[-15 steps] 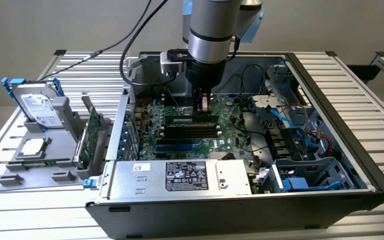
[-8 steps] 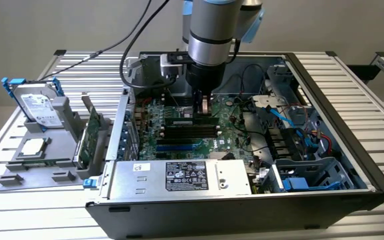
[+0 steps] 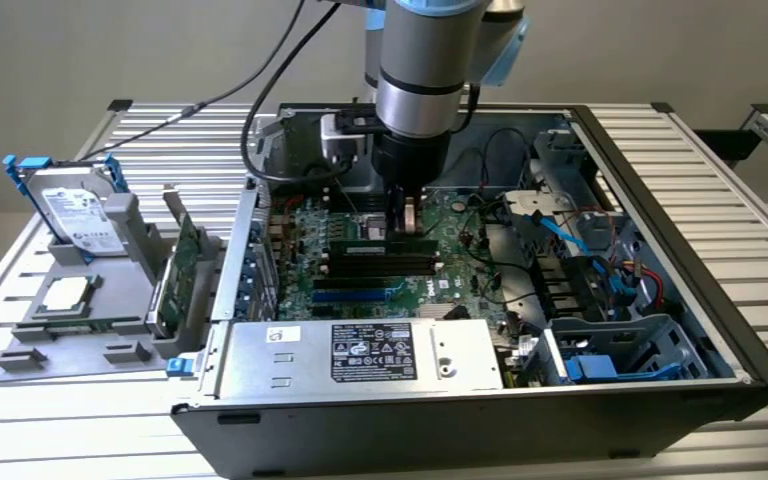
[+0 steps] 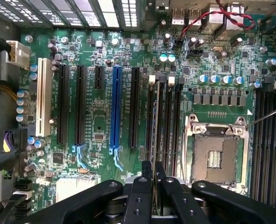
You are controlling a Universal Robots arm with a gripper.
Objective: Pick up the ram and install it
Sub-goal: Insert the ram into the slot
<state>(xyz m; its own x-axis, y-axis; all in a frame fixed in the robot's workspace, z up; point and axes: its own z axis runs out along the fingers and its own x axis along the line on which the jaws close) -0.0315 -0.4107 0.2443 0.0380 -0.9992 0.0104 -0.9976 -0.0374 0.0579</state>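
Alignment over the memory slots [image 4: 159, 121].
Your pincer [image 3: 407, 222] is pinched narrow on the ram [image 3: 381, 243], edge down along a slot so it can seat, I judge. The open case [image 3: 684, 245] lies on a slatted metal surface [image 3: 184, 160]; a hard drive [image 3: 71, 215] stands at the exterior view's left.

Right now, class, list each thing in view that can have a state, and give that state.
gripper: shut on the ram
ram: on edge at the memory slots
computer case: open
processor socket: empty
processor: lying flat on the grey holder
expansion card: standing upright in the grey holder
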